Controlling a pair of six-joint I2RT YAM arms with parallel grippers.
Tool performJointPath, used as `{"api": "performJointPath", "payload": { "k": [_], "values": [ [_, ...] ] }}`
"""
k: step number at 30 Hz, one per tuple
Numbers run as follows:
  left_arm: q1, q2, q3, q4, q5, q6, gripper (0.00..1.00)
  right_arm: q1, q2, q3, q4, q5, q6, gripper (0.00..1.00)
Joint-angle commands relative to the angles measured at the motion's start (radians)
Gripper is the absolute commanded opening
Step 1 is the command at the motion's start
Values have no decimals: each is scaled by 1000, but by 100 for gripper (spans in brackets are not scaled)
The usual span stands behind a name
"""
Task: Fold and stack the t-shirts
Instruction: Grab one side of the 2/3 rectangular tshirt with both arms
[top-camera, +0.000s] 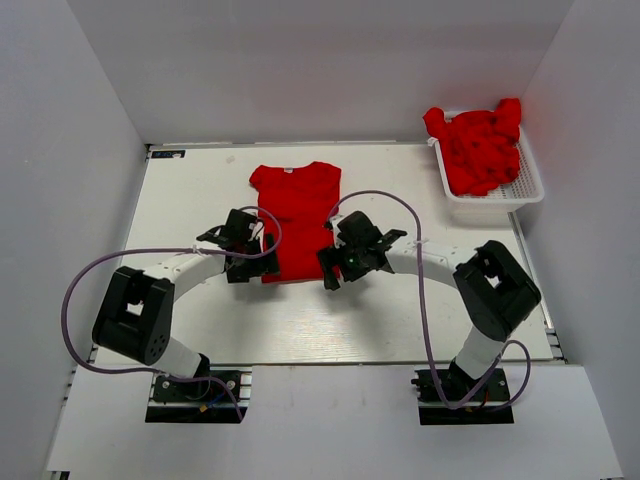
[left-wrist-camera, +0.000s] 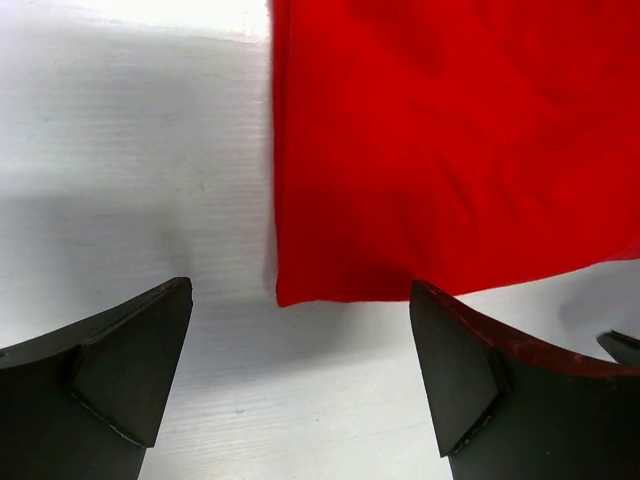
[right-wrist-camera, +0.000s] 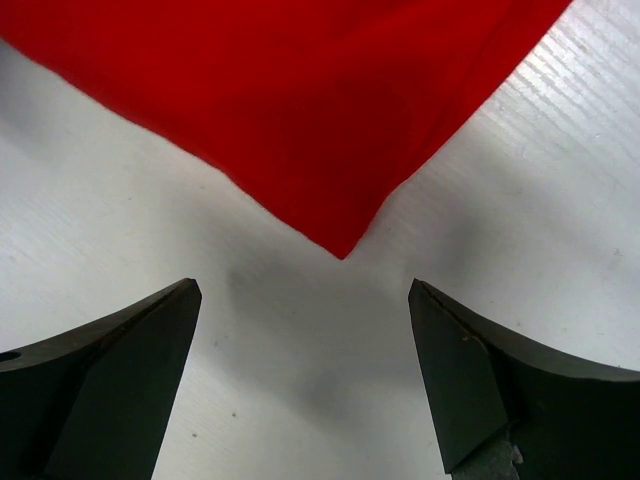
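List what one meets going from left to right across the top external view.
Left black two-finger gripper, flat bright red cloth t-shirt, right black two-finger gripper, white slotted plastic basket holding crumpled red t-shirts.

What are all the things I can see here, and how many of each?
flat t-shirt: one, red, laid out mid-table, collar at the far end.
heaped t-shirts: number unclear, red, crumpled in the basket.
basket: one, white, slotted, far right of the table.
table: one, white, under everything.
cables: two, purple, one looping along each arm.
left arm: one, black and white, near edge.
right arm: one, black and white, near edge.
left claw: one, black, open at the flat t-shirt's near left corner.
right claw: one, black, open at its near right corner.
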Motion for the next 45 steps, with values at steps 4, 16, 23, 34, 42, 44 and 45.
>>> {"api": "performJointPath", "payload": {
  "k": [4,16,23,34,42,44,45],
  "values": [
    [-9,12,-10,54,23,-6,94,5,38,58,50,68,50,90],
    [-18,93,-19,99,66,3,31,12,104,86,68,32,67,45],
    [-27,118,-19,77,43,3,0,12,110,80,62,20,73,12],
    [-47,-94,-91,-26,61,26,0,12,-13,-14,-51,-1,35,0],
    [-76,-351,-30,-258,150,47,0,27,-206,-88,-266,-106,27,0],
    [-76,-364,1,-282,159,57,0,30,-255,-59,-311,-104,29,0],
    [-76,-364,44,-311,147,57,0,30,-275,-37,-315,-77,27,0]
  ]
}}
